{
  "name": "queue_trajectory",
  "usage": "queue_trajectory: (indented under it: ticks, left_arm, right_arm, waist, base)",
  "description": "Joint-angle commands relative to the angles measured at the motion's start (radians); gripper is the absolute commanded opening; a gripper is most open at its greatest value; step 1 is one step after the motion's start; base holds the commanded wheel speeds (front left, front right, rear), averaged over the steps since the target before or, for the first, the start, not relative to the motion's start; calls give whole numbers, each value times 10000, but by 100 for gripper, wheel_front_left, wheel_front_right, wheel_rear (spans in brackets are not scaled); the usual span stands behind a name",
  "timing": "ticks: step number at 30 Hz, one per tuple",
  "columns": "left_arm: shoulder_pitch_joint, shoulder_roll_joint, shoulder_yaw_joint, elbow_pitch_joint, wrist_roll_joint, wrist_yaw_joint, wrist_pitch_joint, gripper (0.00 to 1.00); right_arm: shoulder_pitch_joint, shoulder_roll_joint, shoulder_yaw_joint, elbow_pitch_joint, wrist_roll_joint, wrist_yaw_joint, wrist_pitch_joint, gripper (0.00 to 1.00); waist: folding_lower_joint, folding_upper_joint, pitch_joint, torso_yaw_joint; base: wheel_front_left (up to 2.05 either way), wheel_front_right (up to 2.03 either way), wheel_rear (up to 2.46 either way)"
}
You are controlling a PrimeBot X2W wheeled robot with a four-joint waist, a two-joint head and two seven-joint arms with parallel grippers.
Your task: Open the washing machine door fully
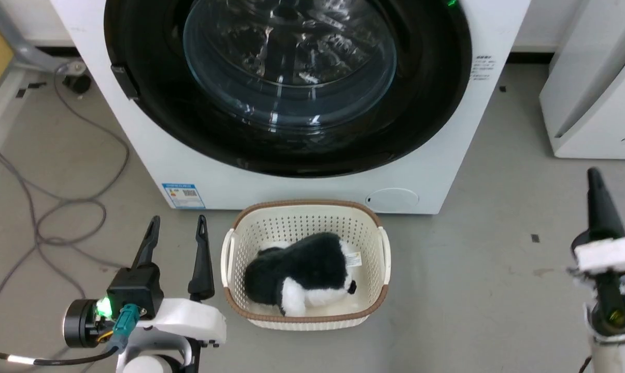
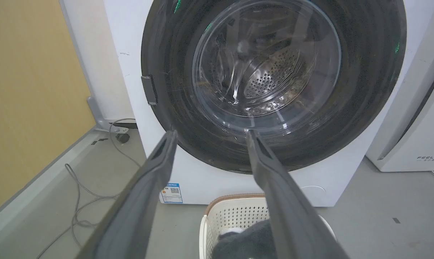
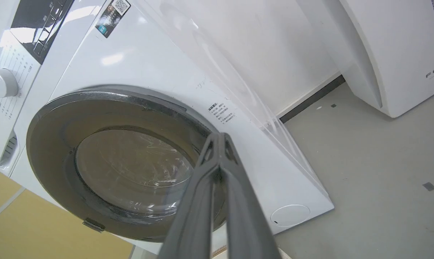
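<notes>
Head view: the washing machine door (image 1: 292,88) sits closed in the white washing machine (image 1: 152,160), on a grey floor (image 1: 473,290) with loose cables (image 1: 39,237) at left and a basket (image 1: 307,203) just before it. The left gripper (image 1: 179,221), beside the basket, has its fingers apart. Left wrist view: a yellow wall (image 2: 30,90) flanks the machine. Right wrist view: the right gripper (image 3: 218,138) has fingertips together, well short of the door.
</notes>
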Motion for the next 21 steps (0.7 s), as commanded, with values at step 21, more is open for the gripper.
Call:
queue_trajectory:
  ticks: [21]
  left_arm:
    - [-959,4,-264,-339,-221,354,-512,100]
  right_arm:
    - [-4940,-1378,477,2989,2116,5,-442,0]
  waist:
    - [0,0,1589,692]
  base:
    - [0,0,0]
